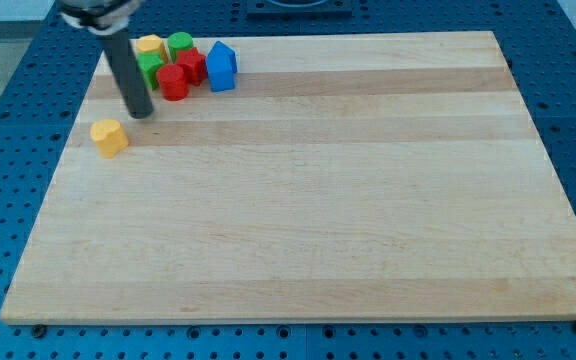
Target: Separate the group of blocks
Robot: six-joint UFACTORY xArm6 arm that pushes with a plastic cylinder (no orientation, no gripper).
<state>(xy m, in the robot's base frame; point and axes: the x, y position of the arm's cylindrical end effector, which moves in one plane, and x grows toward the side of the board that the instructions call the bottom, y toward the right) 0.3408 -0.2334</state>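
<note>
Already one yellow block (109, 137) lies free at seven o'clock of my tip (141, 112), which holds nothing; next, push the red cylinder (174, 83) at two o'clock out of the cluster.

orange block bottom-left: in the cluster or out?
Out. The orange block sits alone, a clear gap below the cluster; my tip lies between.

No text, label, brand, number or sign can be read anywhere in view.

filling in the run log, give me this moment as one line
tip: left of cluster, touching none | cluster: still bunched, top left | orange block: apart, below tip
</note>
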